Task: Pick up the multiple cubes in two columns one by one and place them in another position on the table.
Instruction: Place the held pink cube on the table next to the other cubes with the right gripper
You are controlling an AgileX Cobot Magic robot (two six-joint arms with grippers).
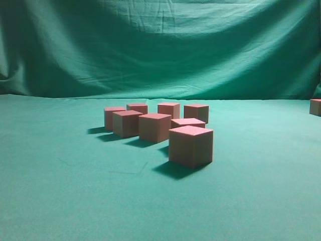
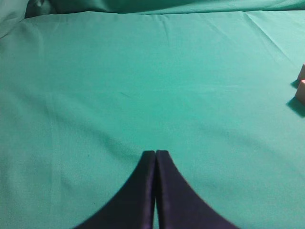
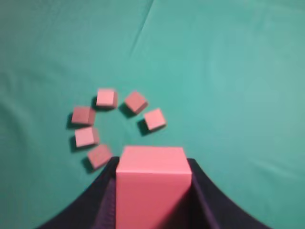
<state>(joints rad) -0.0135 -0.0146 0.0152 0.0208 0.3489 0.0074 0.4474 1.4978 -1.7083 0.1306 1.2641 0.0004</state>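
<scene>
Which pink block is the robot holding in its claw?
The big-looking cube squeezed in the right claw, up in the air. The others sit loose on the green table below.

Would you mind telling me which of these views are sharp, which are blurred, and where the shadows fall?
Exterior view: sharp, the cubes cast shadows toward the lower left on the table. Left wrist view: fairly clear, evenly lit cloth. Right wrist view: soft throughout, the held cube in the right hand blurred.
</scene>
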